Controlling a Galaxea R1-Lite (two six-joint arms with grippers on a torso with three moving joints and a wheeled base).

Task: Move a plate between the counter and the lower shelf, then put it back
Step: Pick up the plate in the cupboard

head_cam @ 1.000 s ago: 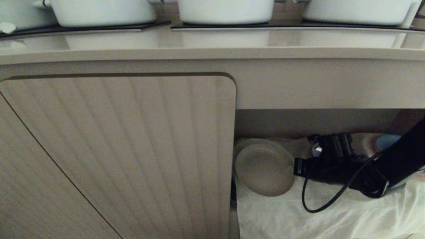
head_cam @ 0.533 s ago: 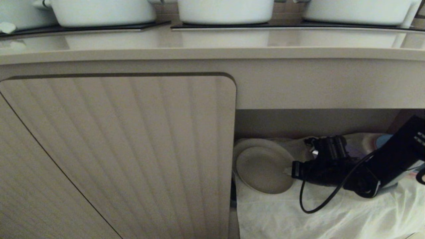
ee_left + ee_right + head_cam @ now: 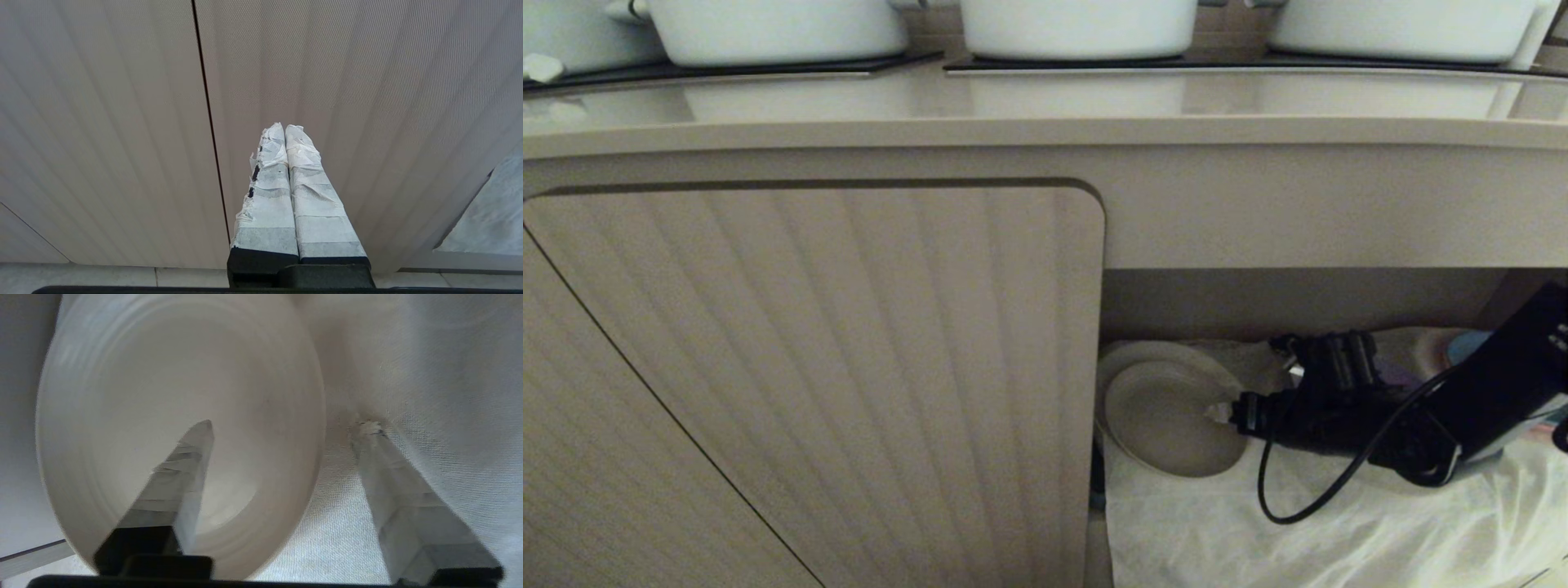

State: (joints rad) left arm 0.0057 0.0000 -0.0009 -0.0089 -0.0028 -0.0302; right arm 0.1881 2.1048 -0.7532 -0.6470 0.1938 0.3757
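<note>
The cream-beige plate (image 3: 1164, 420) lies flat on the white cloth of the lower shelf (image 3: 1217, 531), just right of the ribbed door's edge, partly over a paler plate rim (image 3: 1131, 353). My right gripper (image 3: 1227, 412) reaches in from the right and is open at the plate's right rim. In the right wrist view one finger (image 3: 192, 457) hovers over the plate (image 3: 143, 396) and the other finger (image 3: 380, 457) is over the cloth, with the rim between them ungripped. My left gripper (image 3: 284, 127) is shut and empty, facing the cabinet door. The counter (image 3: 1045, 106) runs above.
Four white pots (image 3: 1078, 24) stand on black hob panels on the counter. The ribbed cabinet door (image 3: 809, 367) closes off the left. Blue and purple plates (image 3: 1470, 347) sit at the shelf's back right. A black cable loop (image 3: 1274, 490) hangs from my right arm over the cloth.
The plate was tilted up in my right gripper; it now lies flat on the cloth. The right gripper has opened and let it go.
</note>
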